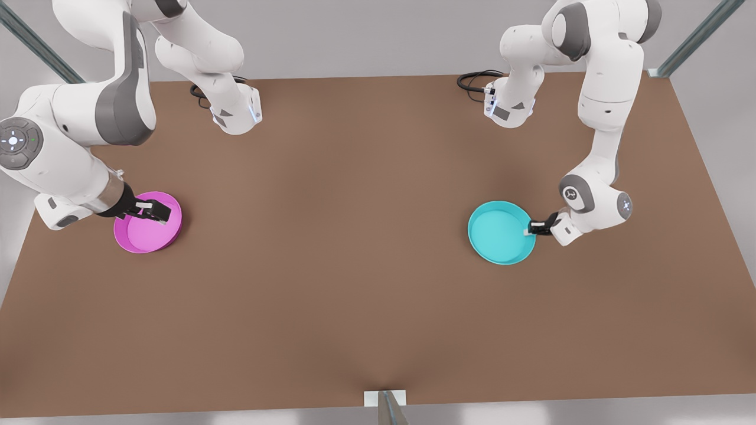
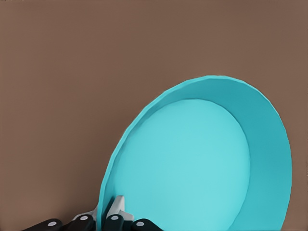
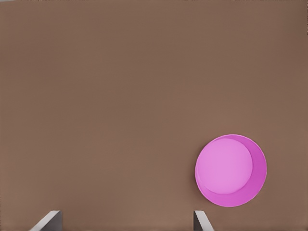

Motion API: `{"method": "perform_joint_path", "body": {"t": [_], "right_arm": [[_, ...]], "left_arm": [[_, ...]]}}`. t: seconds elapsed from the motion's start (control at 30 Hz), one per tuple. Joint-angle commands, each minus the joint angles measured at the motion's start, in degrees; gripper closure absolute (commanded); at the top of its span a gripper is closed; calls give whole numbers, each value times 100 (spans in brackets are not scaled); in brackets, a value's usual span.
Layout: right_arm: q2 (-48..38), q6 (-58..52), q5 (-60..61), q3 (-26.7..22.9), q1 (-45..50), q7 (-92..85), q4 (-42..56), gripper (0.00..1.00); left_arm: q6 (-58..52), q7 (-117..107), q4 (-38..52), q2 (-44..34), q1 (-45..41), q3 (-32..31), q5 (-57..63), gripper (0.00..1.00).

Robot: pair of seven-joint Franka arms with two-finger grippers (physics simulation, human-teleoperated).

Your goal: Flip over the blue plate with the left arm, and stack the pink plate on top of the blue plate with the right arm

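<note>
The blue plate (image 1: 499,235) lies open side up on the brown table toward the front view's right. My left gripper (image 1: 530,229) is shut on its rim at the side nearest that arm. In the left wrist view the fingertips (image 2: 114,211) pinch the rim of the blue plate (image 2: 192,163). The pink plate (image 1: 147,233) rests open side up toward the front view's left. My right gripper (image 1: 155,213) hovers well above it, open and holding nothing. In the right wrist view the pink plate (image 3: 231,171) sits small and off to one side of the right gripper (image 3: 125,226).
Both arm bases (image 1: 236,112) (image 1: 508,106) stand at the table's far edge with black cables beside them. A small metal post (image 1: 385,402) sits at the middle of the near edge. Bare brown tabletop (image 1: 331,236) stretches between the two plates.
</note>
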Motion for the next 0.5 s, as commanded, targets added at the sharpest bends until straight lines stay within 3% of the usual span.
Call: {"method": "perform_joint_path", "body": {"t": [0.0,0.37,0.47], "right_arm": [[0,0,-3,1,4,0,0,0],[0,0,6,1,4,0,0,0],[0,0,-3,1,4,0,0,0]], "left_arm": [[-7,11,0,0,-1,4,-39,79],[-438,-1263,422,-378,-397,22,567,79],[-1430,-2273,1459,-193,-529,31,1472,79]]}}
